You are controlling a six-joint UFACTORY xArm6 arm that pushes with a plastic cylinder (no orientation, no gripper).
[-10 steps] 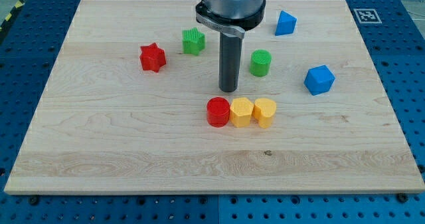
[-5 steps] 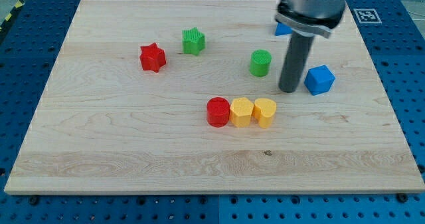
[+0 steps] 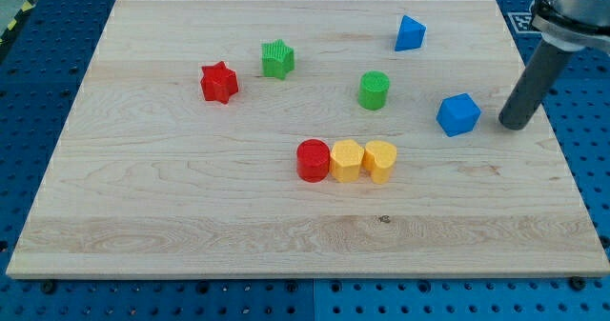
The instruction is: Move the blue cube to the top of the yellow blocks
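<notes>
The blue cube [image 3: 458, 113] lies on the wooden board at the view's right. Two yellow blocks [image 3: 347, 160] [image 3: 379, 160] sit side by side near the board's middle, below and to the left of the cube. My tip [image 3: 514, 125] stands just to the right of the blue cube, a small gap apart from it, near the board's right edge.
A red cylinder [image 3: 313, 160] touches the left yellow block. A green cylinder [image 3: 374, 90] stands above the yellow blocks. A green star-like block [image 3: 277, 59] and a red star [image 3: 218, 82] lie at the upper left. A blue triangular block [image 3: 410, 33] lies at the top right.
My tip has swept from above the red cylinder rightward, passed the blue cube, and now stands on the cube's right side. No block has moved.
</notes>
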